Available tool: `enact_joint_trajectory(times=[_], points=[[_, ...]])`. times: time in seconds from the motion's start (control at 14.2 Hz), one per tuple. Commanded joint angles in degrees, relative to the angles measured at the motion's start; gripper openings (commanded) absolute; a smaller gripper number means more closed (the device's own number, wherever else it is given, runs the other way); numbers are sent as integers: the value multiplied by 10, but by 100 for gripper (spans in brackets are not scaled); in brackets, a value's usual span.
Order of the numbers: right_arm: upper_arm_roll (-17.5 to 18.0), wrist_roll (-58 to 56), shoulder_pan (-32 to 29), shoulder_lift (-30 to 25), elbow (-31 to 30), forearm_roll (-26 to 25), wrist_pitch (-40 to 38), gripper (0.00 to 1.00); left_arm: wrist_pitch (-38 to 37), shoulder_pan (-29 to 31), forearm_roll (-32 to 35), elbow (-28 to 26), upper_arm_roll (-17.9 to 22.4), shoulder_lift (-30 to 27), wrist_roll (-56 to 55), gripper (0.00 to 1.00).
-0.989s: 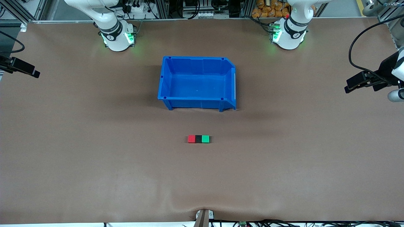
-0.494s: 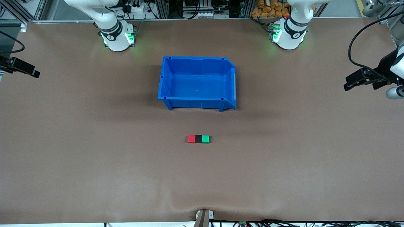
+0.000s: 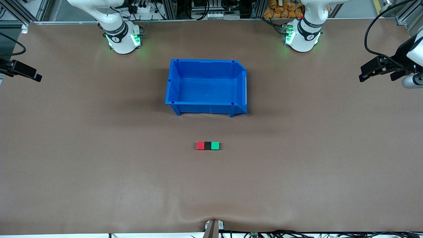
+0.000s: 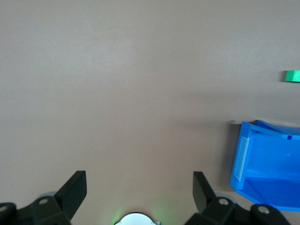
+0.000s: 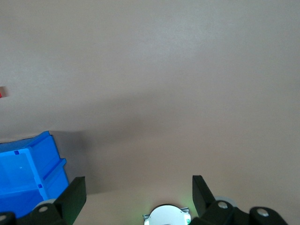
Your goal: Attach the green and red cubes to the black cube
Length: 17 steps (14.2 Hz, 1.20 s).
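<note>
- We see the red cube [image 3: 200, 145], black cube [image 3: 207, 145] and green cube [image 3: 215, 145] touching in a row, at six o'clock from the blue bin [image 3: 206, 64]; joining looks complete.
- Our left gripper [image 4: 139, 186] and right gripper [image 5: 138, 187], both spread wide and empty, hang over bare table [image 3: 99, 165] at opposite ends, apparently parked clear.

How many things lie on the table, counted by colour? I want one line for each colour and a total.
Red: 1, the red cube
Black: 1, the black cube
Green: 1, the green cube
Blue: 1, the blue bin
Total: 4
</note>
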Motion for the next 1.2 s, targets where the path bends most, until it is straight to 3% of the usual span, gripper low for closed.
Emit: enact_joint_trajectory(times=[0.0, 1.13], points=[[-1, 3, 1, 2, 8, 6, -2, 100, -9, -23, 5, -14, 30, -23, 12, 100], [-1, 2, 1, 5, 8, 9, -2, 100, -18, -19, 0, -2, 31, -19, 11, 100]])
